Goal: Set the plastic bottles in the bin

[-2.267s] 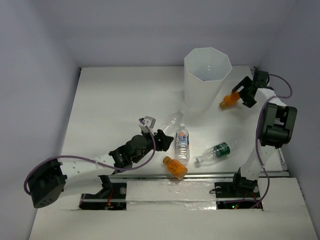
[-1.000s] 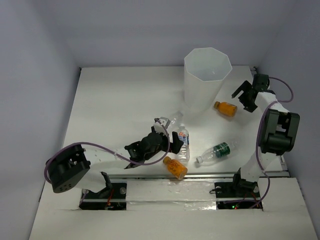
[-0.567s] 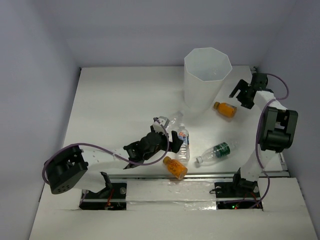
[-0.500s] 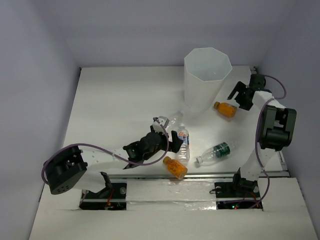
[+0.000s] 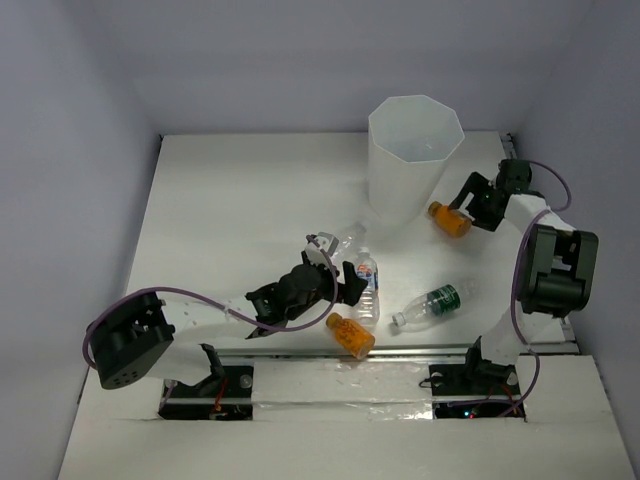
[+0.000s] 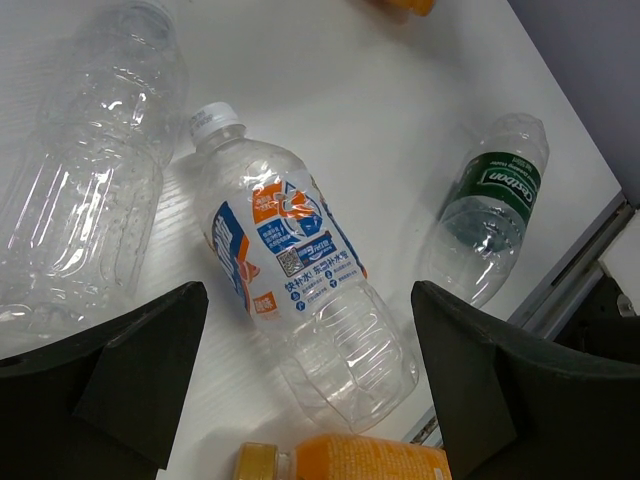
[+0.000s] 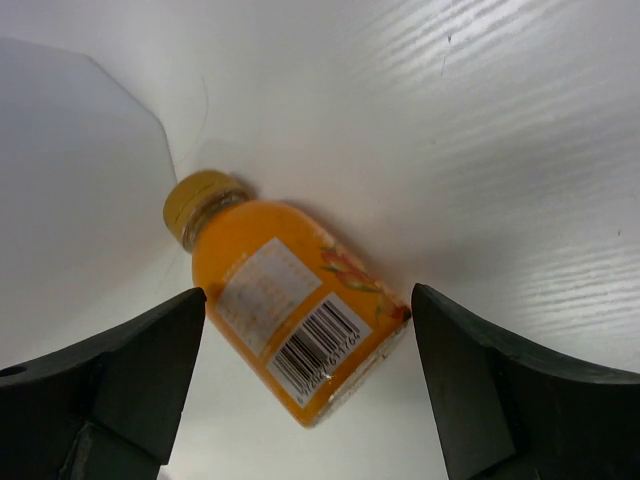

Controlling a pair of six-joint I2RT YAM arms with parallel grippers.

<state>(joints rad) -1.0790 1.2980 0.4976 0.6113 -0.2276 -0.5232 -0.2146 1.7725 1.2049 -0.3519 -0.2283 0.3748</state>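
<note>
The bin (image 5: 415, 150) stands at the back of the table. An orange bottle (image 5: 450, 217) lies beside its base, and my right gripper (image 5: 464, 204) is open right over it. In the right wrist view this orange bottle (image 7: 290, 320) lies between the spread fingers of the right gripper (image 7: 307, 295), which do not touch it. My left gripper (image 5: 340, 268) is open above a blue-labelled bottle (image 5: 366, 285). In the left wrist view that blue-labelled bottle (image 6: 300, 290) lies between the fingers of the left gripper (image 6: 305, 300), apart from them.
A plain clear bottle (image 6: 85, 190) lies left of the blue-labelled one, and a green-labelled bottle (image 5: 432, 304) lies to its right. A second orange bottle (image 5: 350, 335) rests near the front rail. The bin wall (image 7: 70, 150) stands close to the right gripper.
The right gripper let go of the orange bottle, which now lies on the table by the bin, then came down over it. The left arm swung right over the blue-labelled bottle.
</note>
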